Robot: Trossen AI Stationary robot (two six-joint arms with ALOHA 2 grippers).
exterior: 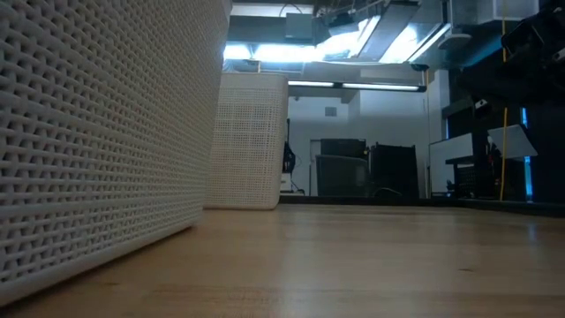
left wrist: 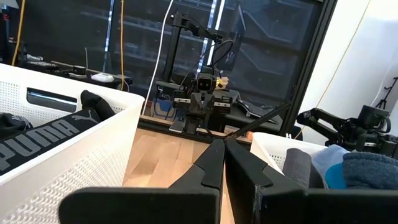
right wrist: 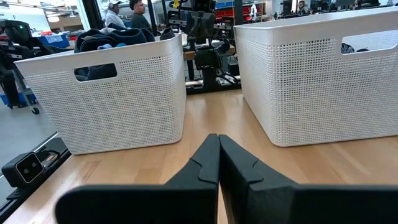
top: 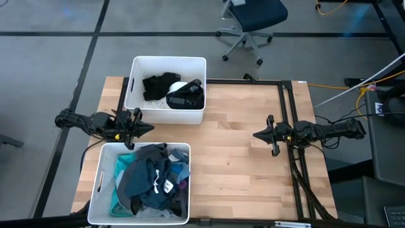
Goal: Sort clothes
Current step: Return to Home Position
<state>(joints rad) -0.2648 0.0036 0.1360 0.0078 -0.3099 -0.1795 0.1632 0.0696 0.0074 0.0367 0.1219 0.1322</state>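
A heap of clothes (top: 150, 178) in dark blue, teal, grey and black fills the near white bin (top: 100, 183). Black garments, one with white PUMA lettering (top: 185, 96), and a white piece lie in the far white bin (top: 168, 63). My left gripper (top: 150, 126) is shut and empty, level above the table between the two bins, pointing right. My right gripper (top: 255, 134) is shut and empty over the table's right part, pointing left. The PUMA garment also shows in the left wrist view (left wrist: 43, 137).
Bare wooden tabletop (top: 234, 164) lies between the bins and my right gripper. A black frame rail (top: 288, 107) runs along the table's right side. An office chair (top: 250, 25) stands beyond the far edge. People show far off in the right wrist view (right wrist: 124, 12).
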